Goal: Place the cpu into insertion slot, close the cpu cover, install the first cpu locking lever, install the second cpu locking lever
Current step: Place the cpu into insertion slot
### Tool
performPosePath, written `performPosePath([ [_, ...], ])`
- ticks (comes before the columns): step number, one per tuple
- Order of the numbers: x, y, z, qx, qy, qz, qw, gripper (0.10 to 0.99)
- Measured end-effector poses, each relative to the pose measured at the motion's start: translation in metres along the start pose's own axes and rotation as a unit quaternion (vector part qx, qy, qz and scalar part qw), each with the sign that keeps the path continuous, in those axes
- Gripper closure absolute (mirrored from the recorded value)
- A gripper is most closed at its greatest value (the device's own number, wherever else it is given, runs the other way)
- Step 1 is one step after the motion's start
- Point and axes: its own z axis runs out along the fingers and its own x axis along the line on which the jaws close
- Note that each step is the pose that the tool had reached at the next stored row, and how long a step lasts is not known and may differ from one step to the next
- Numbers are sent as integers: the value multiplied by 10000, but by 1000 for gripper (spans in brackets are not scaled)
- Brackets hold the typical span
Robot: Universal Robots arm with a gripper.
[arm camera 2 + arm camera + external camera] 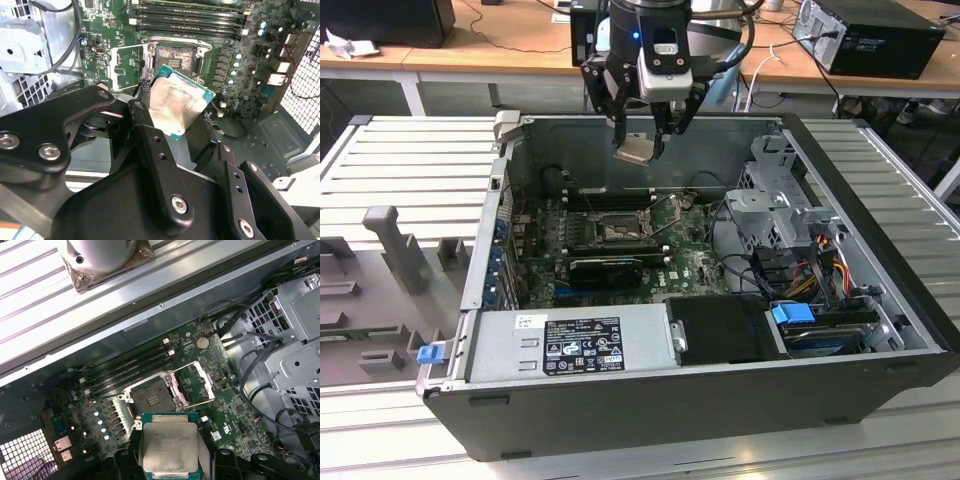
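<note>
Tool fingers of mine, black metal (640, 137), are closed on opposite edges of the small flat square cpu with its pale silver metal top (636, 150). I hold it in the air above the big dark grey computer case (880, 230), which lies open on the ribbed grey metal worktop (400, 160). In the exterior view the chip hangs slightly tilted, near the case's far wall.

Inside the case sits the green circuit board (225, 410). On it the small square insertion slot with a dark rim and grey centre (152, 399) lies uncovered, below the cpu and apart from it. The thin silver-grey cpu cover, a square metal frame (192, 384), is swung open just beside the slot. Long black memory slots (130, 372) run along the slot's other side.

A long black graphics card (605, 268) lies nearer the case's front, and beyond it a silver box-shaped power supply (640, 335). A perforated metal drive cage (770, 215) fills the side at the exterior view's right, with a bright blue plastic clip (792, 313) near it.

The power supply carries a black printed label (582, 346) and a small white sticker (531, 322); their writing is too small to make out, as is the faint marking on the cpu's top.
</note>
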Motion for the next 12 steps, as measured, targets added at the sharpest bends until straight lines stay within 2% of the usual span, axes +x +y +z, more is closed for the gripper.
performPosePath([
  [12,0,0,3,-10,-36,405,9992,557],
])
